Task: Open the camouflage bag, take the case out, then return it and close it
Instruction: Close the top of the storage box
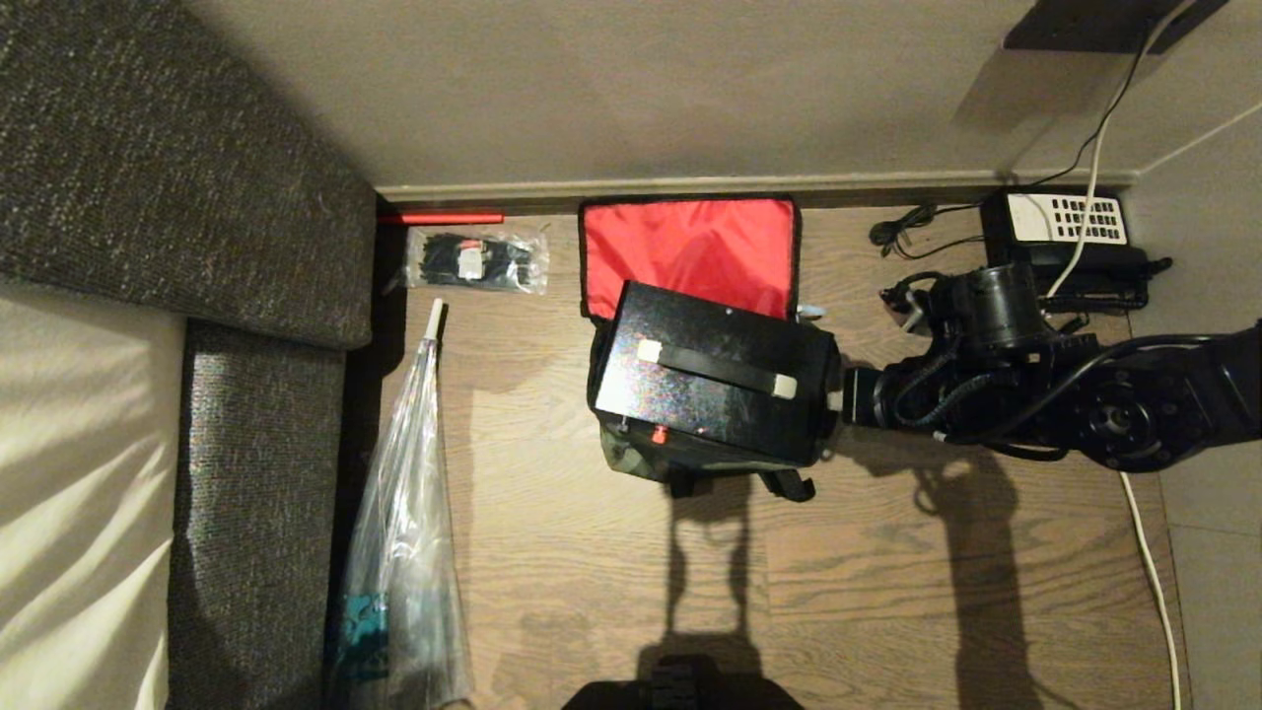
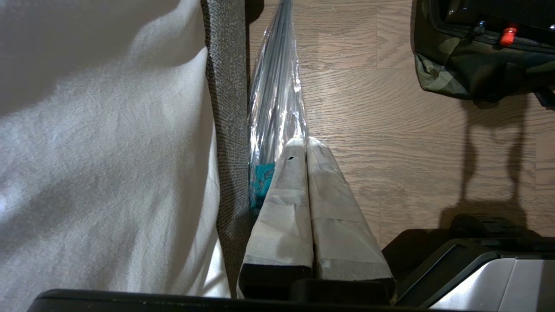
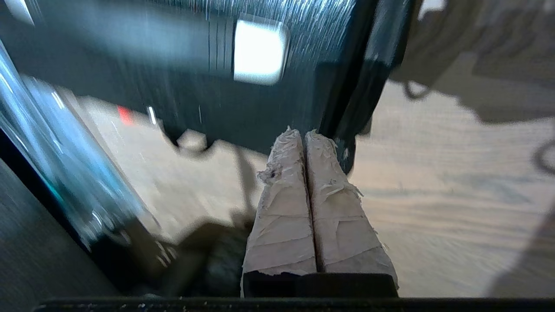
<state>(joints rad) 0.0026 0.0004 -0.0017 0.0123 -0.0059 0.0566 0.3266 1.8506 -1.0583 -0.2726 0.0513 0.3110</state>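
- Bag (image 1: 695, 251) sits on the wood floor (image 1: 611, 552) by the back wall, lid flipped back against the skirting, red lining facing up.
- Case (image 1: 715, 380) rests on top of the open bag, skewed to it and overhanging toward the robot's right; camouflage fabric shows below its near edge.
- Case handle (image 1: 715, 367) runs along the top between two pale mounts; a small red button (image 1: 658, 435) shows on the near side.
- Right gripper (image 3: 305, 138) is at the right-hand end of the case; fingers (image 3: 286, 173) pressed together, nothing between them. The tips lie just at the case's end edge; contact cannot be confirmed, as the right wrist view is blurred.
- Left gripper (image 2: 305, 143) hangs high beside the sofa (image 1: 266, 473), well apart from the bag; fingers (image 2: 288, 182) pressed together and empty.
- A clear plastic-wrapped umbrella (image 1: 409, 513) lies on the floor along the sofa edge.
- Near the wall: a packet of black items (image 1: 478, 259) and a red rod (image 1: 449, 217).
- A black telephone (image 1: 1065, 232) with white keypad stands in the far right corner, cables around it.
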